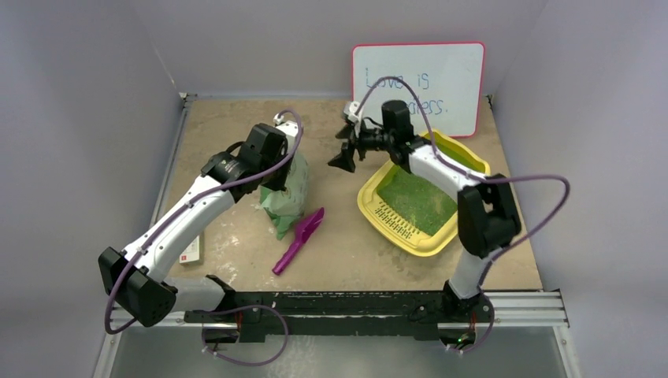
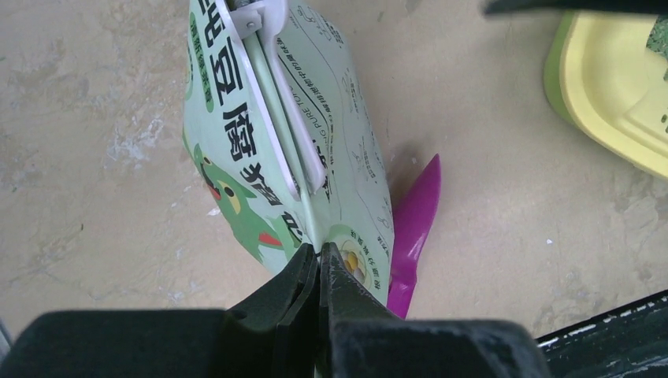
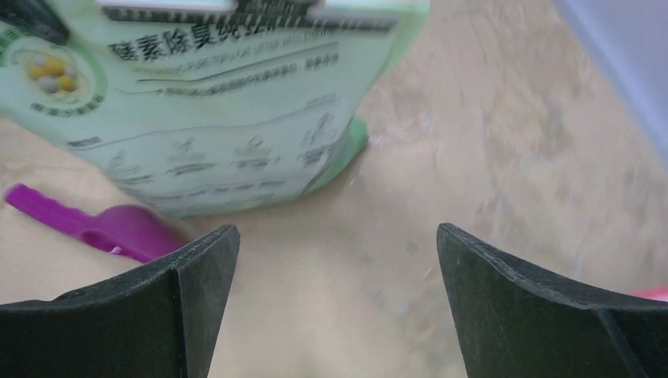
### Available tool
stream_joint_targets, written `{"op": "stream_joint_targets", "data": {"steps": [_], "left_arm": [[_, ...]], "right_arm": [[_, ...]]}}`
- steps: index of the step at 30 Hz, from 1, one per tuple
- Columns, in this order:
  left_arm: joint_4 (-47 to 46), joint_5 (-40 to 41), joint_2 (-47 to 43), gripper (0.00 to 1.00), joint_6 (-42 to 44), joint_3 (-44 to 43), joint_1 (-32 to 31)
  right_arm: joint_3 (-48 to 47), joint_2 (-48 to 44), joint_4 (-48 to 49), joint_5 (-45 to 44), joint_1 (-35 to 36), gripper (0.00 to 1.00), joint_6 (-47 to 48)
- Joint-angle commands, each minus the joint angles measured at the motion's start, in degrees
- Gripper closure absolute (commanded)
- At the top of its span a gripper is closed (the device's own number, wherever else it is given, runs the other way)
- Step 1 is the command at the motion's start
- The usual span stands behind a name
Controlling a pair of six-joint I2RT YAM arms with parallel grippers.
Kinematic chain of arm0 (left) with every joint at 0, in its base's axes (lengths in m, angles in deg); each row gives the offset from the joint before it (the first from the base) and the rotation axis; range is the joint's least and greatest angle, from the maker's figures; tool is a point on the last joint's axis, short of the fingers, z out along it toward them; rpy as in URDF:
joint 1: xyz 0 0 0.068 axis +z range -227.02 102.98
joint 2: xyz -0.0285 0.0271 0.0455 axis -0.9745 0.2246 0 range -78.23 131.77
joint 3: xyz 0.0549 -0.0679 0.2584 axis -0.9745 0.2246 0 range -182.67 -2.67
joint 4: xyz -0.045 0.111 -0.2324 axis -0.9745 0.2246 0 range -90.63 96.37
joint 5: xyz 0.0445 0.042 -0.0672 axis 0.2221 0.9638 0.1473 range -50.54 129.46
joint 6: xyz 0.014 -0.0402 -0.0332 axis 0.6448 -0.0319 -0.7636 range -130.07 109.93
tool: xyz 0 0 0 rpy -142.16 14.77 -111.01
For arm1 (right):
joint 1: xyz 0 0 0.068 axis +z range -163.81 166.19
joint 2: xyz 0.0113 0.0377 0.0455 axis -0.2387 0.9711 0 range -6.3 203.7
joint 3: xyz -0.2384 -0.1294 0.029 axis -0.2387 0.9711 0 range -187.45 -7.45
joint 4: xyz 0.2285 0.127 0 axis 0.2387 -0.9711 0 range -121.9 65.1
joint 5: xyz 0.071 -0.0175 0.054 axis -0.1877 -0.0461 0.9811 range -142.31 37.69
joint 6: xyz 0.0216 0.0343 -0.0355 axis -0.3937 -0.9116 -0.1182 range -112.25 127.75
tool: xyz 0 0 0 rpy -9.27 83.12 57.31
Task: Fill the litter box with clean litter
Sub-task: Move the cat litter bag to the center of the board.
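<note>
Yellow plastic litter box sits at 3 o'clock on the desk, grille end turned toward 7 o'clock. Clean litter, fine green grains, covers most of its floor in a thin, even-looking layer; depth cannot be judged.

Pale green bag stands upright at 9 o'clock of desk centre. Left jaws are pinched tight on a fold of its printed edge, seen plainly in the left wrist view. A white strip runs along the bag's top; whether the mouth is open, and how much is left inside, cannot be told.

Right arm reaches over the tray. Right jaws are wide and empty, above bare desk between tray and bag, facing the bag at their 9 o'clock.

Magenta scoop lies flat at 7 o'clock, just beside the bag's foot, empty as far as can be seen. Red-framed whiteboard leans on the back wall at 1 o'clock.

Reading: filling seems partly done, and the step in hand is bag handling. A next move likely calls for the right jaws to take the bag's free side squarely, so both arms can tip it over the tray without spilling.
</note>
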Motion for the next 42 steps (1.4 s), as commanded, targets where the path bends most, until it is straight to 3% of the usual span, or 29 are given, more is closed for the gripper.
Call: {"op": "stream_joint_targets", "data": {"steps": [1, 5, 9, 12, 15, 17, 19, 22, 23, 24, 25, 27, 32, 34, 37, 42], "left_arm": [[-0.13, -0.98, -3.36, 1.00, 1.85, -0.68, -0.03], [-1.74, -2.60, -4.37, 1.00, 2.16, 0.18, 0.07], [-2.70, -4.21, -4.93, 1.00, 2.49, 0.74, 0.12], [-2.40, -4.90, -4.49, 1.00, 3.07, 0.75, 0.16], [-1.78, -5.07, -4.35, 1.00, 3.27, 0.71, 0.17], [-1.82, -5.05, -4.47, 1.00, 3.43, 0.76, 0.17], [-1.79, -5.06, -4.41, 1.00, 3.45, 0.55, 0.17], [-1.41, -5.23, -4.00, 1.00, 3.79, -0.01, 0.26], [-1.39, -5.22, -3.87, 1.00, 3.80, -0.06, 0.31], [-1.34, -5.44, -3.80, 1.00, 3.85, -0.14, 0.28], [-1.30, -5.42, -3.82, 1.00, 3.88, -0.12, 0.26], [-1.65, -5.42, -3.76, 1.00, 3.87, 0.20, 0.38], [-2.19, -6.01, -2.89, 1.00, 3.72, 0.19, 0.86], [-2.56, -6.35, -2.63, 1.00, 3.71, 0.19, 0.96], [-2.48, -5.89, -2.72, 1.00, 3.71, -0.09, 1.12], [-2.54, -5.34, -3.15, 1.00, 3.80, -0.93, 1.81]], "right_arm": [[-20.29, 11.92, -10.93, 13.24, 1.56, 0.05, 20.67], [-28.56, 20.04, -14.19, 18.68, 2.64, 0.03, 24.79], [-41.15, 28.49, -27.63, 24.45, 2.67, 0.01, 35.32], [-51.34, 34.60, -32.03, 26.90, 2.91, 0.01, 36.01], [-55.41, 38.31, -29.12, 31.00, 2.82, 0.01, 33.28], [-55.08, 39.56, -23.23, 34.23, 2.89, 0.01, 28.25], [-52.48, 40.21, -7.44, 38.18, 3.10, 0.01, 15.58], [-49.29, 43.87, 39.01, 44.31, 3.77, 0.01, -23.26], [-53.49, 47.17, 53.37, 46.56, 4.19, 0.01, -37.10], [-60.27, 52.14, 61.85, 49.04, 4.78, 0.01, -49.01], [-68.18, 57.76, 60.47, 51.32, 5.36, 0.02, -54.47], [-74.31, 61.62, 57.51, 52.97, 6.03, 0.05, -56.08], [-57.04, 54.20, 64.47, 54.49, 6.01, 0.09, -55.17], [-56.65, 54.21, 64.29, 54.46, 6.11, 0.15, -55.90], [-57.53, 53.74, 63.13, 54.46, 6.46, 0.33, -57.45], [-51.70, 48.31, 66.26, 54.50, 6.09, 0.76, -57.77]]}}
